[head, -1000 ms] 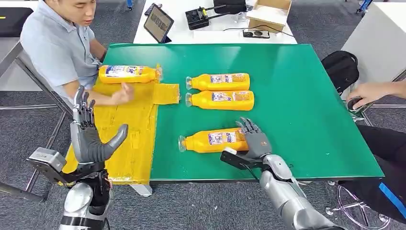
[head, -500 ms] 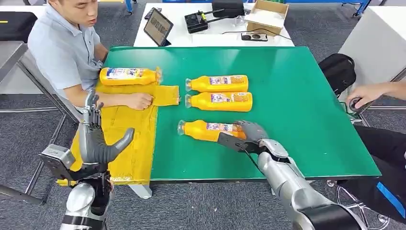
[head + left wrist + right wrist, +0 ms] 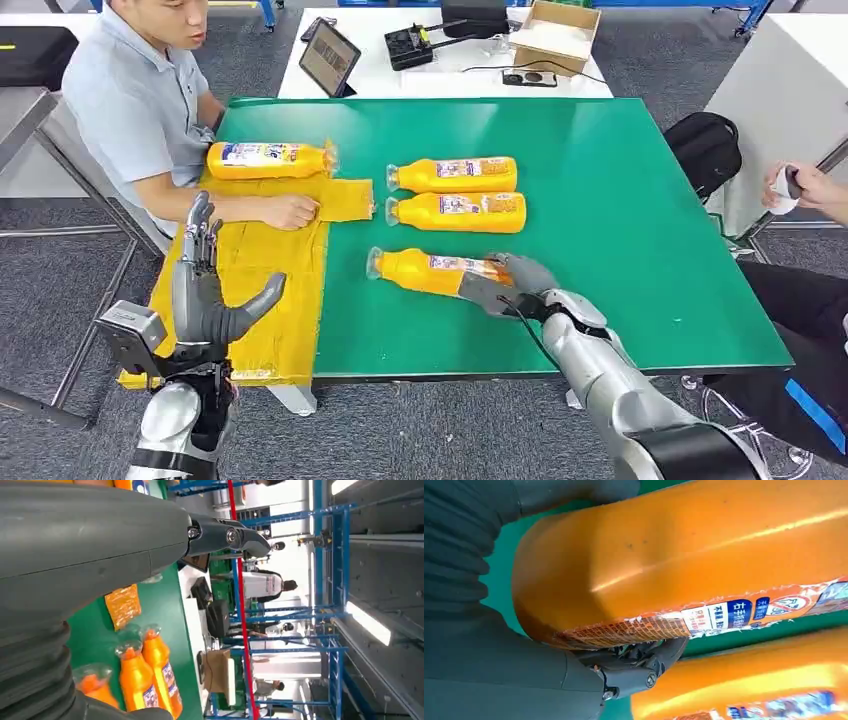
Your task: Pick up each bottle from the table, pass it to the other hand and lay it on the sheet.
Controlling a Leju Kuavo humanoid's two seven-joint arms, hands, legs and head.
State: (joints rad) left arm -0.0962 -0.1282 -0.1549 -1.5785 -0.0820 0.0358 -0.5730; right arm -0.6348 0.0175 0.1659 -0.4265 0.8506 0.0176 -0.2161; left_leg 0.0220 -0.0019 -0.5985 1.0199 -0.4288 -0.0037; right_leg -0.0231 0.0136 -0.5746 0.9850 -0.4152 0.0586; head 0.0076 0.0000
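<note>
Several orange bottles with blue-and-white labels lie on the green table (image 3: 620, 220). My right hand (image 3: 512, 281) grips the nearest bottle (image 3: 425, 270) at its base end, and the cap points left. The right wrist view shows my fingers (image 3: 639, 666) wrapped under that bottle (image 3: 684, 545). Two more bottles (image 3: 455, 174) (image 3: 460, 210) lie side by side farther back. One bottle (image 3: 268, 158) lies at the far end of the yellow sheet (image 3: 270, 290). My left hand (image 3: 205, 295) stands upright and open over the sheet's near left part, holding nothing.
A person sits at the table's left with a hand (image 3: 290, 212) resting on the sheet. Another person's hand (image 3: 800, 187) holds something white at the right edge. A white table behind carries a tablet (image 3: 330, 55), a cardboard box (image 3: 555, 28) and devices. A black bag (image 3: 705, 150) sits right of the table.
My right hand has closed around the nearest bottle's base, and the bottle has shifted away from the front edge and tilted. The person at the right raised their hand. My left hand stays open.
</note>
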